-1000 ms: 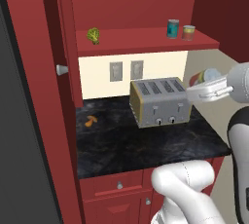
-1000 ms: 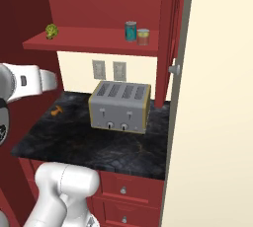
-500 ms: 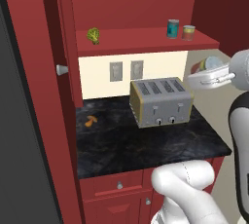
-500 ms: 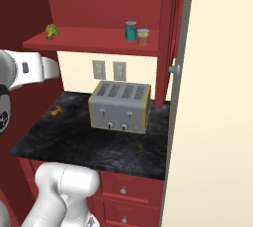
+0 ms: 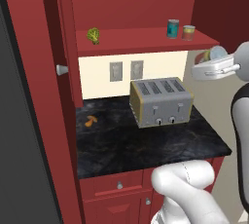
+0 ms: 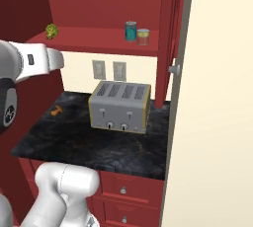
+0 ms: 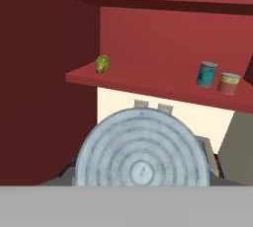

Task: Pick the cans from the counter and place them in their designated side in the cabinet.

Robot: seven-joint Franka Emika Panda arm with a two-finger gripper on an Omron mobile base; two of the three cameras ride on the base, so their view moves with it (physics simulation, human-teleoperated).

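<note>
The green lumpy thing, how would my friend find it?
Look at the red shelf of the cabinet above the toaster. The green leafy lump sits alone at its left end, far from the two cans on the right, bumpy, not round and shiny.

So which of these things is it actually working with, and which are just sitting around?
Part of the job:
- teal can and red-and-yellow can, both on the cabinet shelf
- another can held in the tool
- counter

Just lying about:
- toaster
- green leafy lump
- small orange item
</note>
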